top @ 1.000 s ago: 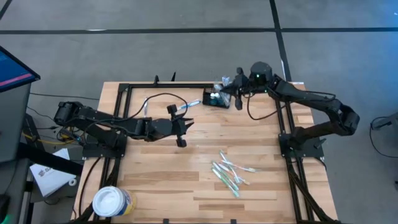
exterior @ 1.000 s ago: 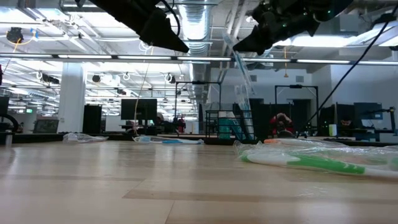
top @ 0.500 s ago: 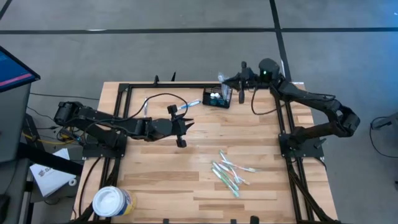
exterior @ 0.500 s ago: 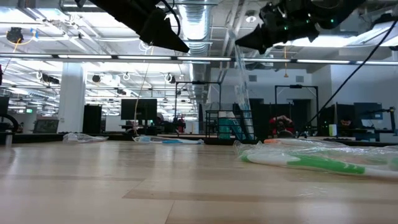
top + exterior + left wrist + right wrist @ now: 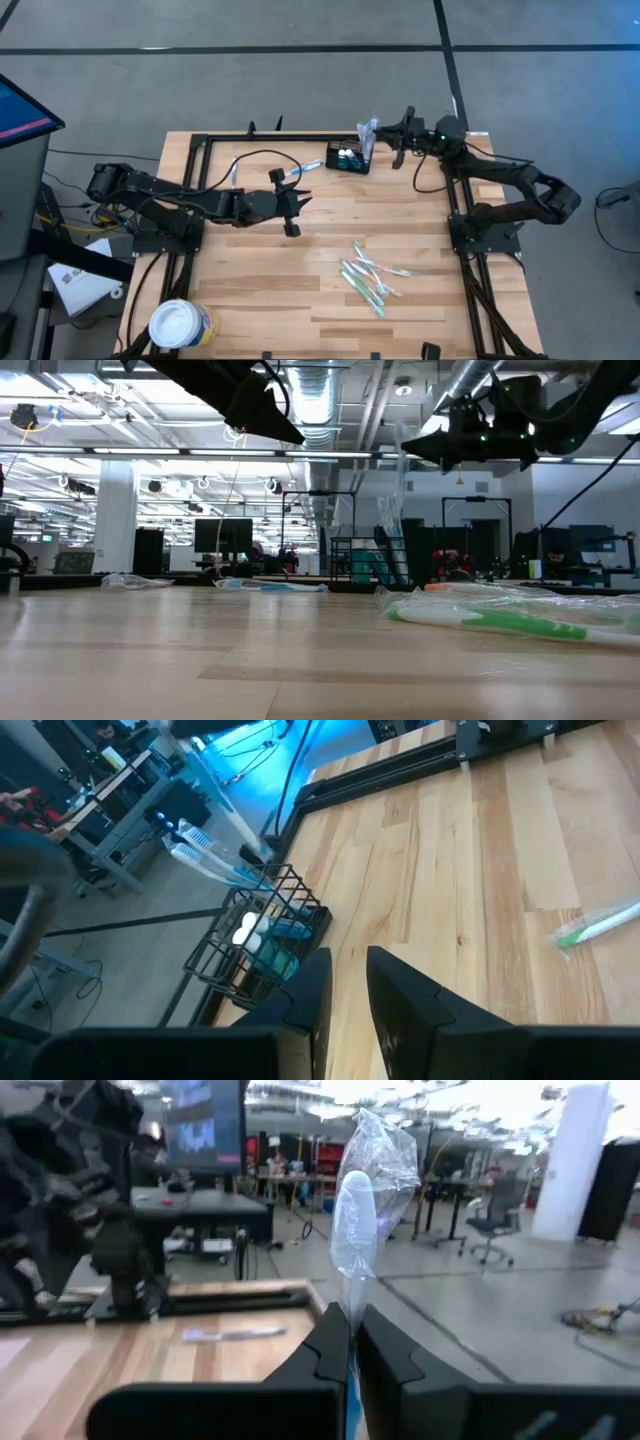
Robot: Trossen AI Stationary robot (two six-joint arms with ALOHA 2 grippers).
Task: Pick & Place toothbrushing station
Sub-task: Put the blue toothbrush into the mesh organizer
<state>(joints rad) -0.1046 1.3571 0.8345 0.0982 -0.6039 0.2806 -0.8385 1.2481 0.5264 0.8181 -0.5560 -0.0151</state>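
The toothbrushing station, a small black wire-mesh caddy (image 5: 345, 158), stands near the table's far edge and holds wrapped toothbrushes (image 5: 205, 855); it also shows in the left wrist view (image 5: 262, 935). My right gripper (image 5: 392, 138) hovers just right of the caddy and is shut on a toothbrush in a clear wrapper (image 5: 358, 1190). My left gripper (image 5: 298, 204) hovers over the table's middle left, fingers a little apart and empty (image 5: 348, 990). Several more wrapped toothbrushes (image 5: 368, 278) lie flat on the table's near right part. My right gripper pinches the wrapped toothbrush by its blue handle (image 5: 347, 1372) between its two fingers. The fingers reach about level from the table's right side. The wrapped head (image 5: 358, 1190) sticks out beyond the fingertips. The fingers hide the handle's other end, and I cannot tell whether it rests in the caddy.
A round white tub (image 5: 180, 325) stands at the near left corner. A black frame rail (image 5: 270, 138) runs along the far edge, and a cable (image 5: 250, 158) loops behind my left arm. One wrapped toothbrush (image 5: 598, 925) lies apart on the wood.
My right gripper has drawn back from over the caddy toward the table's right edge, staying shut on the wrapped toothbrush. Its arm has drawn in toward its base.
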